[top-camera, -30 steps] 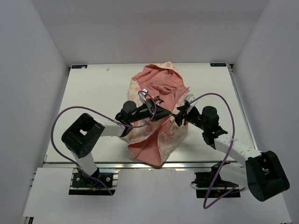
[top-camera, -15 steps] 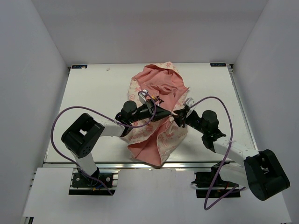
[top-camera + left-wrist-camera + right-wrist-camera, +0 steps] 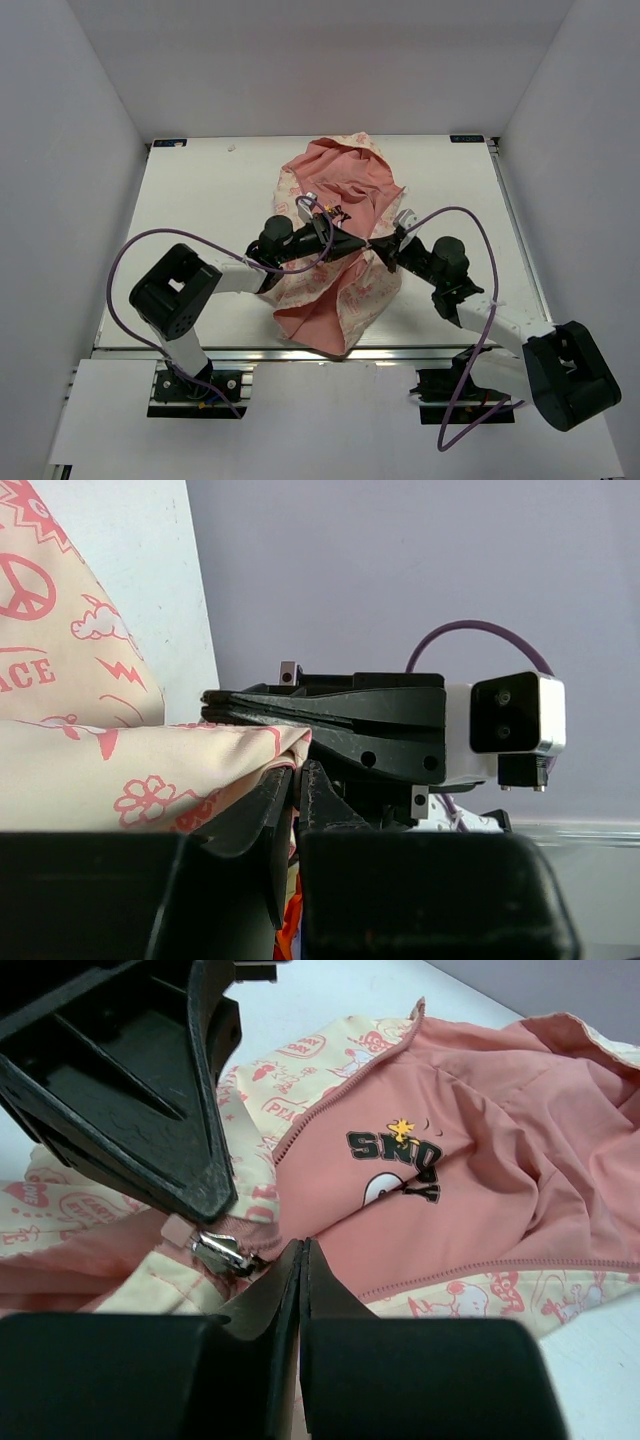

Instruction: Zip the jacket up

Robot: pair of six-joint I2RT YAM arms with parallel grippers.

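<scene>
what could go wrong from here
The left pincer and right pincer sit almost tip to tip, so a pull may knock them together. The metal slider lies beside the right tips, not clearly between them; the grip may slip. Bunched jacket fabric there could jam it.

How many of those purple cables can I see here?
2. One purple cable loops out beside the left arm; the other arcs over the right arm and down toward its base. Stretches of each are hidden behind the arms.
</scene>
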